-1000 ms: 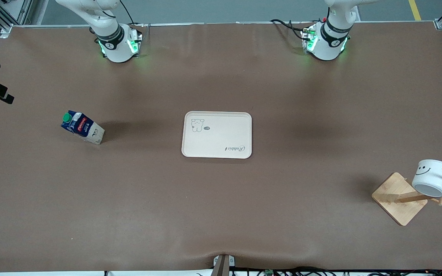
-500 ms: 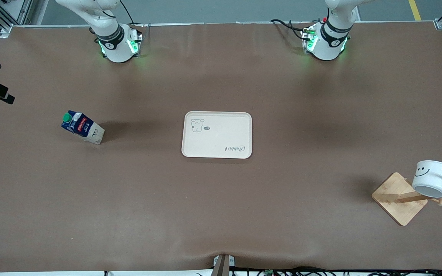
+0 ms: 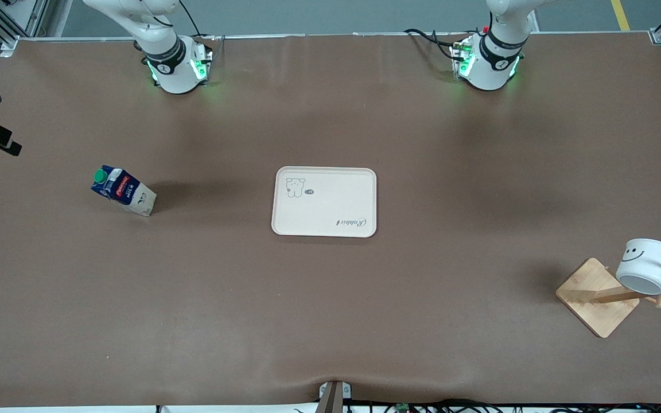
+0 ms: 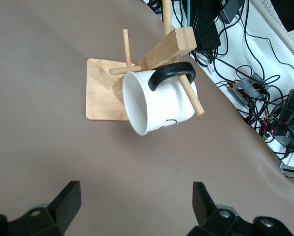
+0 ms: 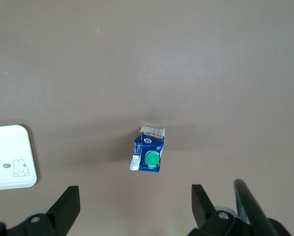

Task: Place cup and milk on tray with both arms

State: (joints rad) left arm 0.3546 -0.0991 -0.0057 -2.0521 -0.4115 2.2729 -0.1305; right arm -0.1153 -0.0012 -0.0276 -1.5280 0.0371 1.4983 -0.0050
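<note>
The cup (image 3: 646,265) hangs tilted by its black handle on a peg of a wooden rack, at the left arm's end of the table and nearer the front camera than the tray. In the left wrist view the cup (image 4: 159,101) lies ahead of my open, empty left gripper (image 4: 135,196), which is high over bare table. The milk (image 3: 123,191) stands on the table toward the right arm's end. In the right wrist view the milk (image 5: 148,156) shows its green cap from above, a little ahead of my open, empty right gripper (image 5: 134,196). The tray (image 3: 330,215) lies empty mid-table, and its corner shows in the right wrist view (image 5: 9,145).
The rack has a square wooden base (image 3: 597,297) and thin pegs sticking out around the cup (image 4: 191,96). Cables and electronics (image 4: 245,88) lie just off the table edge past the rack. The two arm bases (image 3: 175,66) (image 3: 488,63) stand along the table's back edge.
A black part of the left hand at the edge of the front view has moved lower, toward the rack. The cup, milk and tray have not moved.
</note>
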